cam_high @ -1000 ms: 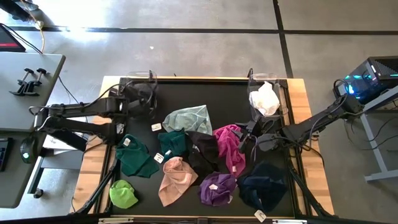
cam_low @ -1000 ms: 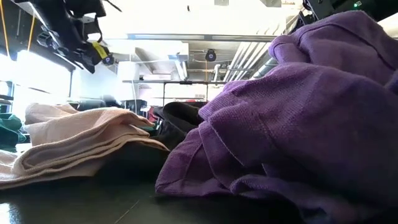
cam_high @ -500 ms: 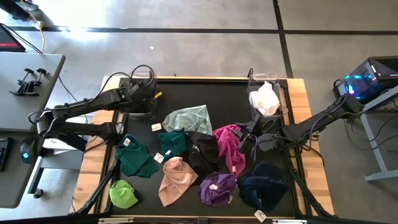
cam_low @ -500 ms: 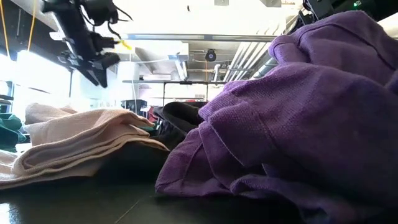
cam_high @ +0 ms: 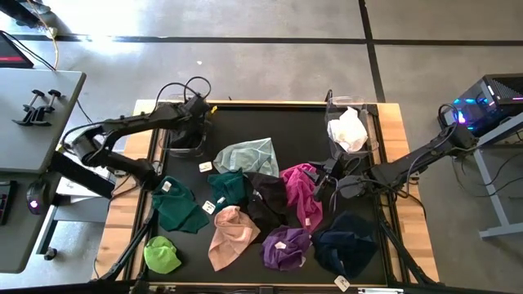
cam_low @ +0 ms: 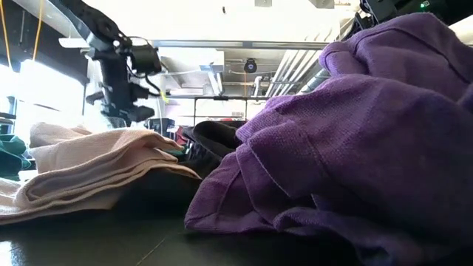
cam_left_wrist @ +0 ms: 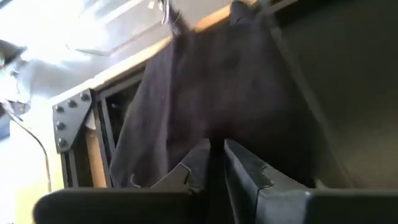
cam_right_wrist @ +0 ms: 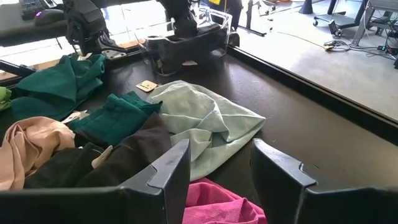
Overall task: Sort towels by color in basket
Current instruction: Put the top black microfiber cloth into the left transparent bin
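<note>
Across table centre toward 6 o'clock: towels (cam_high: 261,216) heaped, no shared long axis; pale mint towel (cam_high: 248,155) at 12 of pile, corner toward 1 o'clock. At 10 o'clock: left gripper (cam_high: 198,110) over clear bin (cam_high: 184,140), fingers (cam_left_wrist: 205,165) nearly together on dark cloth (cam_left_wrist: 205,93). At 3 o'clock: right gripper (cam_high: 320,181) spread, empty, beside magenta towel (cam_high: 301,192).

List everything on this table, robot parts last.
dark green towels: two, mat's left-middle
pale mint towel: one, mat centre
black towel: one, middle
magenta towel: one, right-middle
peach towel: one, near edge
purple towel: one, near edge
navy towel: one, near right
lime towel: one, near left
white towel: one, in right bin
dark cloth: one, in left bin
left gripper: shut, over left bin
right gripper: open, by magenta towel
</note>
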